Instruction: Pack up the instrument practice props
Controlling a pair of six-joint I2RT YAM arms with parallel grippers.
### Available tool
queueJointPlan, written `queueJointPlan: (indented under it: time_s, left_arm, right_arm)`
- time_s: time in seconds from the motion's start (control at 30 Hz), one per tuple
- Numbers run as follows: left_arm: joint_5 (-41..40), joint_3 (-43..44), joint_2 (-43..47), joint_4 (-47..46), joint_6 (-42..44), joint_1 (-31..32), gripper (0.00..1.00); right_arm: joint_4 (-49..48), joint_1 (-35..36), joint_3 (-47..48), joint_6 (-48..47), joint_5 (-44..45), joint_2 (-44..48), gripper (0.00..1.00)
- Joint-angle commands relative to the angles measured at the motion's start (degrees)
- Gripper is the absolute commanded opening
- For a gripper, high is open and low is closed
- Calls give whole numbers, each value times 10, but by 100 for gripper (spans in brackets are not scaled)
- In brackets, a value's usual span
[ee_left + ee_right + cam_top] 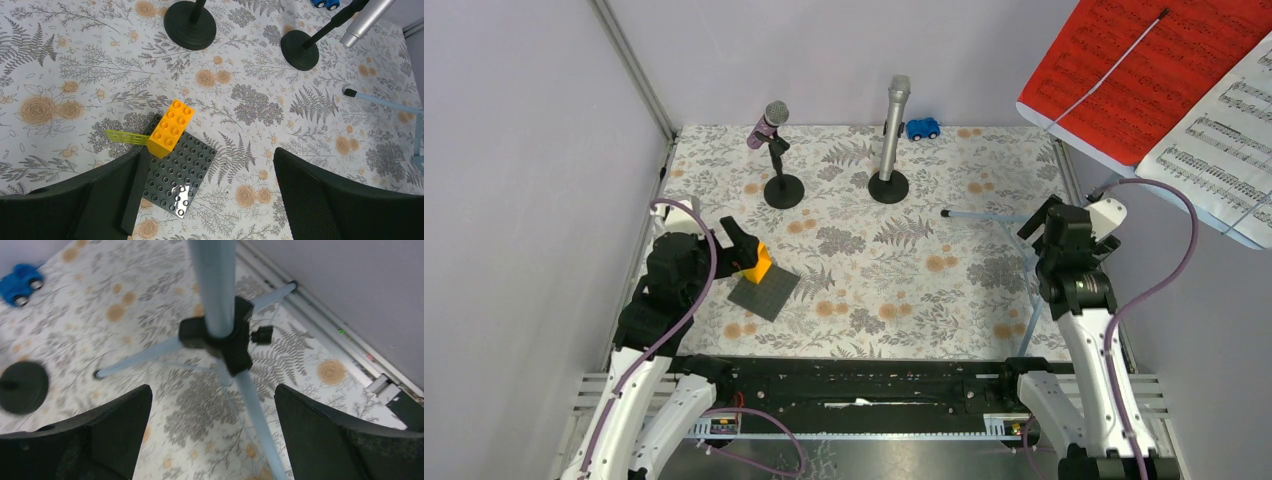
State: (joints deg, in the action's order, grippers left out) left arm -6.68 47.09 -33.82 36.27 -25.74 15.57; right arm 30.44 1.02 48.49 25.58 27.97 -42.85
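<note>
A purple microphone leans in a black round-based mount at the back. Beside it a silver microphone stands upright in a second mount. Red music sheets and white music sheets sit high at the right on the pale-blue holder, whose tripod leg reaches across the cloth. My right gripper hangs open above the tripod hub, with one leg passing untouched below the jaws. My left gripper is open and empty, raised at the left.
An orange brick stands on a dark grey studded plate under my left gripper, with a yellow-green strip beside it. A small blue toy car sits at the back. Grey walls close both sides, and a metal rail borders the right.
</note>
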Motion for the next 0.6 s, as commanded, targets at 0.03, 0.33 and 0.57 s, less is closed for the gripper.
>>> queueJointPlan:
  time_s: [0.03, 0.33, 0.57]
  left_arm:
    - [8, 0, -4, -27, 5, 0, 99]
    - [28, -1, -12, -32, 10, 0, 99]
    - [28, -2, -14, -33, 9, -2, 99]
  right_arm:
    - [-69, 0, 26, 17, 165, -60, 100]
    - [-262, 0, -8, -89, 235, -87, 100]
    - [-566, 0, -109, -250, 239, -95, 99]
